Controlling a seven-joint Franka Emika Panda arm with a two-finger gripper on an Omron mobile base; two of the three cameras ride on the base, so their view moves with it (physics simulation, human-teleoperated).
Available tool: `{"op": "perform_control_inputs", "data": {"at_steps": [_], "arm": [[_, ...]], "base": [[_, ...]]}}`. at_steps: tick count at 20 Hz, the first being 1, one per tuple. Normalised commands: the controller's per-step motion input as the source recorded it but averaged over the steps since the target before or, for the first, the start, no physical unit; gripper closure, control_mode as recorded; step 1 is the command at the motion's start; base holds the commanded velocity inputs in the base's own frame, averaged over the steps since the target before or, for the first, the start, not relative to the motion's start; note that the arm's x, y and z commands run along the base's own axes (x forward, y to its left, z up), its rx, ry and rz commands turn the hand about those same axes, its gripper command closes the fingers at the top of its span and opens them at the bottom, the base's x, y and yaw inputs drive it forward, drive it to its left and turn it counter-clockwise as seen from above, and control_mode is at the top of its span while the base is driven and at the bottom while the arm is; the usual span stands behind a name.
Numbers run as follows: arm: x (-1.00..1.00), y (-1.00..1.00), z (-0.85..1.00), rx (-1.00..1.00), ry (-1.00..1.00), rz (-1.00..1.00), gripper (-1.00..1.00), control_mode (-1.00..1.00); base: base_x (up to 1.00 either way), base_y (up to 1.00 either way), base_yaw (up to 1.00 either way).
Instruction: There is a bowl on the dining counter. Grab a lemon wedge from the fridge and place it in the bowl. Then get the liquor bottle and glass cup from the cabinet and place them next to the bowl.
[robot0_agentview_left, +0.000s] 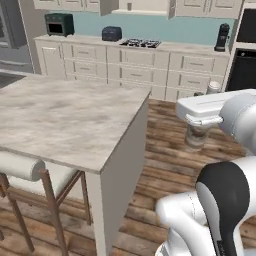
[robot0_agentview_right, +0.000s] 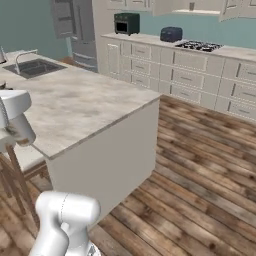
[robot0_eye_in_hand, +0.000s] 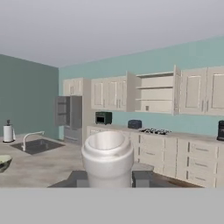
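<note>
Beige dining counter (robot0_agentview_left: 65, 115), sink (robot0_agentview_right: 32, 67) inset.

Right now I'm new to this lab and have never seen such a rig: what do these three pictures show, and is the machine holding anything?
It is a white robot arm on a driving base in a rendered kitchen. Two pictures come from cameras on the base, behind the arm to its left and right; the third looks along the hand. The gripper is shut on the glass cup, beside the dining counter. The counter has a sink and, at the hand view's left edge, what looks like the bowl. The cabinet stands open.
</note>
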Motion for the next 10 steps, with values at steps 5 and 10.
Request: {"op": "perform_control_inputs", "data": {"at_steps": [5, 10], "arm": [[0.00, 0.00, 0.00, 0.00, 0.00, 0.00, 1.00, 1.00], [0.00, 0.00, 0.00, 0.00, 0.00, 0.00, 1.00, 1.00]], "base": [[-0.07, 1.00, -0.20], [0.00, 1.00, -0.21]]}}
